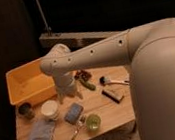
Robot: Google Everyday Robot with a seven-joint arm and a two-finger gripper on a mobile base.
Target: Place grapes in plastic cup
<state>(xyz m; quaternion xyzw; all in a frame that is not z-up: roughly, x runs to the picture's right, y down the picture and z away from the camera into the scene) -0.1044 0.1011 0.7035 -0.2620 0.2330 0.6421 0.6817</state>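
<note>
the gripper (pixel 70 93) hangs low over the table (pixel 113 109), just left of the grapes (pixel 83 75), and i cannot tell if it is wide or narrow. the grapes sit right by a green vegetable (pixel 89 84) (they almost touch), so it may grab that by mistake. the plastic cup (pixel 93 122) is small and near the table's front edge, so a bump may tip it.

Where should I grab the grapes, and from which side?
Probably across the top of the grapes, coming straight down. The bunch is a low bumpy cluster lying on the table, with a green vegetable close by its near side, so a sideways approach looks crowded. The hand hangs just beside it, toward the yellow bin.
</note>
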